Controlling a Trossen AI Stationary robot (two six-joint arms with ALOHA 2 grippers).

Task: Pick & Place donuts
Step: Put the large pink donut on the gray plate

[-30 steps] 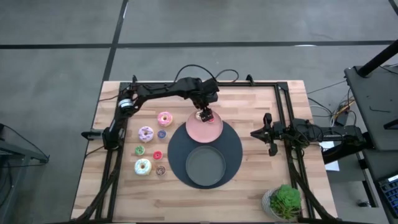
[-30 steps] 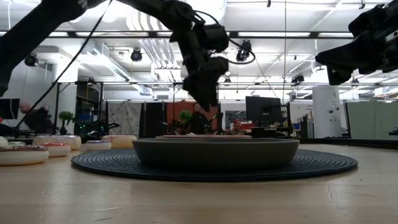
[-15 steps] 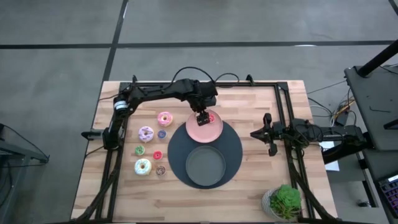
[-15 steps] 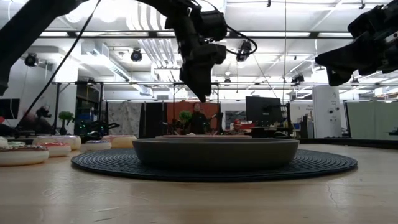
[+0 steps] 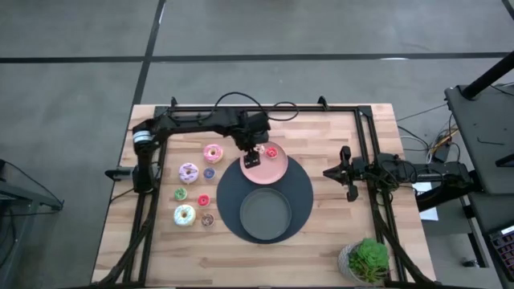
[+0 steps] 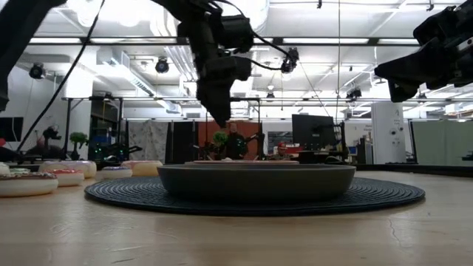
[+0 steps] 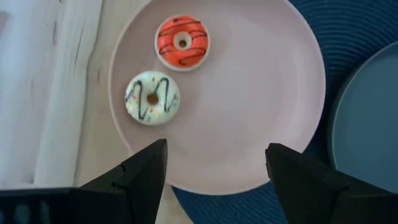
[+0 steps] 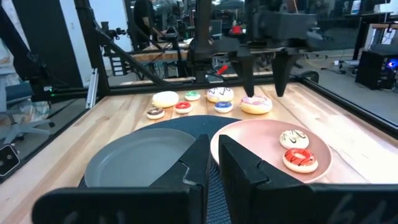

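Two tiny donuts lie flat on the round pink plate point(image 7: 249, 106): a red one point(image 7: 181, 42) and a white one with dark drizzle point(image 7: 152, 98). My left gripper point(image 7: 214, 167) hangs open above the plate's left part point(image 5: 251, 158), pointing down, with nothing between its fingers. More donuts lie on the wood left of the plate: pink point(image 5: 213, 152), lilac point(image 5: 188, 172), white sprinkled point(image 5: 184, 214), and tiny blue point(image 5: 209, 172), green point(image 5: 180, 193), red point(image 5: 203, 199) and tan point(image 5: 207, 219) ones. My right gripper point(image 5: 347, 172) waits shut at the table's right side.
A dark grey plate point(image 5: 265, 215) sits on a round dark mat point(image 5: 301, 189), which also carries part of the pink plate. A potted plant point(image 5: 368, 261) stands at the near right corner. Black frame rails point(image 5: 144, 209) run along the table's sides.
My left gripper has travelled toward the table's left edge above the pink plate, staying open. The red donut, which it stood over a second ago, now lies uncovered on the plate.
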